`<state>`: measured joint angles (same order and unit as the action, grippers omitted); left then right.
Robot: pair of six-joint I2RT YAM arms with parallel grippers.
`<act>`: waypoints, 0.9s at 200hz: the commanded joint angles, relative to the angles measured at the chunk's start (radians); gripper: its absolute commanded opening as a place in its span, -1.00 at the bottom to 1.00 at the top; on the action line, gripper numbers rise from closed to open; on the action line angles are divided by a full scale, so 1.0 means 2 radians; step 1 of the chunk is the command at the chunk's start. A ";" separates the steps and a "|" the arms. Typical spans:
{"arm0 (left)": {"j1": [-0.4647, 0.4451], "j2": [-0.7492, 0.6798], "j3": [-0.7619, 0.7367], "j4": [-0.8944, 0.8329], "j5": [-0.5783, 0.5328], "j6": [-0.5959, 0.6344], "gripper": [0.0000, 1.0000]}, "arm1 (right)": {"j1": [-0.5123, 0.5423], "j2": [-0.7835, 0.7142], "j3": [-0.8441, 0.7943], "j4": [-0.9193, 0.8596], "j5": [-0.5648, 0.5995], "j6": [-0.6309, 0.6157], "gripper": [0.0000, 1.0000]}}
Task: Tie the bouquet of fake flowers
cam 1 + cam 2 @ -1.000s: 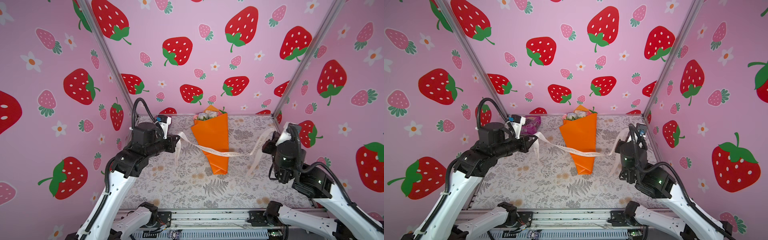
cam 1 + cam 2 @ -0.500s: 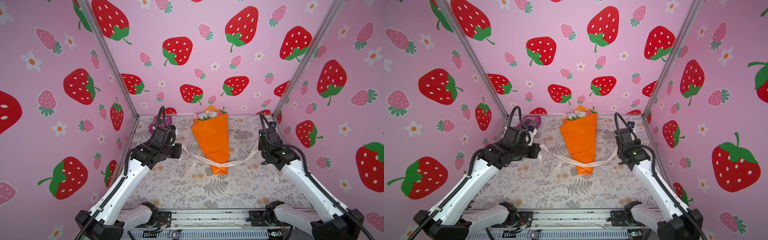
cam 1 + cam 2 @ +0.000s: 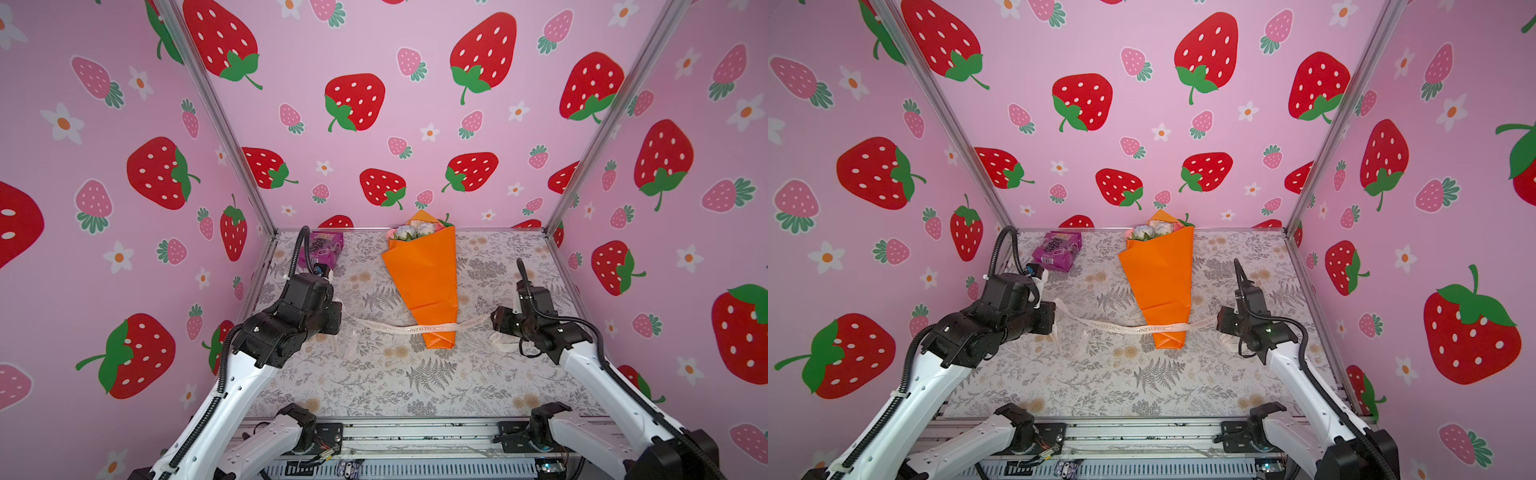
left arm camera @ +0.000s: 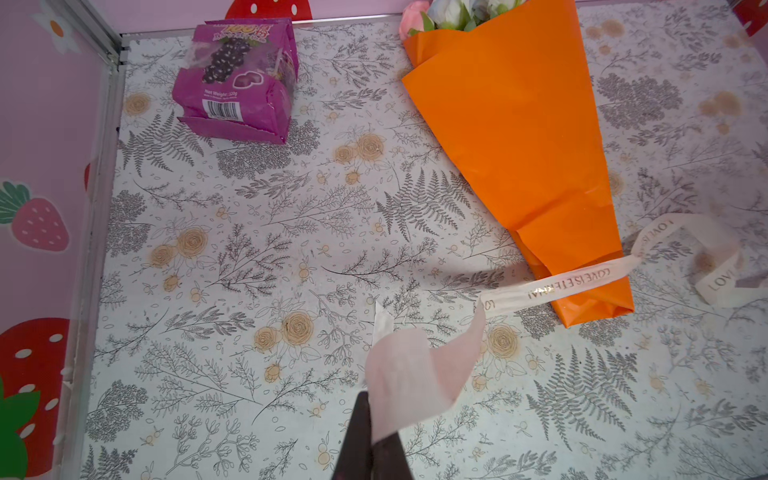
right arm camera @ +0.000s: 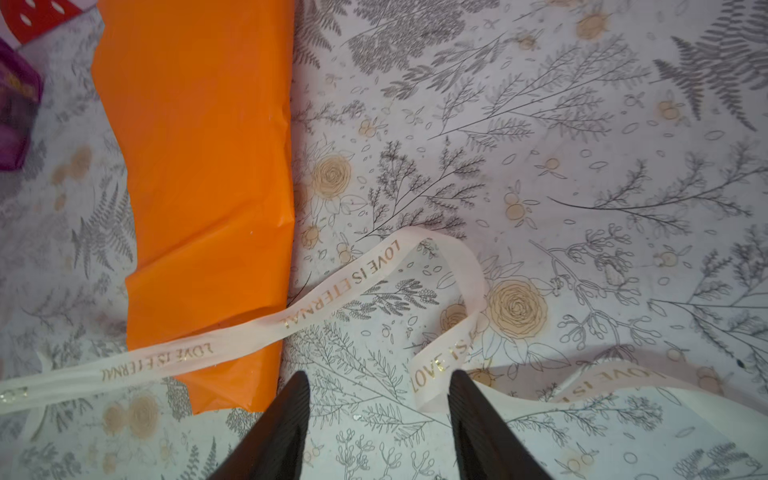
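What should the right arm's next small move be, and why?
Probably close the open right claw on the slack ribbon lying just ahead of it. The left claw pinches the other end, and the ribbon only drapes across the narrow end of the bouquet, untied.

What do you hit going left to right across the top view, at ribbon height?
left tool → bouquet of fake flowers → right tool. The ribbon spans all three, and the purple snack packet lines up with the left tool, so both are left out.
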<state>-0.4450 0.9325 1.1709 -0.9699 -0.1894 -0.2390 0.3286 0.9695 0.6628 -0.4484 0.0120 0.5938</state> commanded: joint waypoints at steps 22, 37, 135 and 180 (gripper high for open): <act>0.003 -0.028 0.001 -0.018 -0.052 0.004 -1.00 | -0.042 -0.025 -0.078 -0.007 0.014 0.107 0.09; 0.004 -0.035 -0.002 -0.020 -0.056 0.007 -1.00 | -0.068 -0.054 -0.093 -0.009 0.029 0.120 0.09; 0.005 -0.036 -0.013 -0.015 -0.043 0.018 -1.00 | -0.189 0.105 -0.067 0.056 0.015 0.071 0.28; 0.006 -0.035 -0.022 -0.007 -0.042 0.020 -1.00 | -0.168 0.168 -0.057 0.074 0.032 0.064 0.20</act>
<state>-0.4374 0.8623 1.1316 -0.9871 -0.2687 -0.2085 -0.0322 1.2579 0.5289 -0.3096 0.0467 0.7319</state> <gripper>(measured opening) 0.045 0.632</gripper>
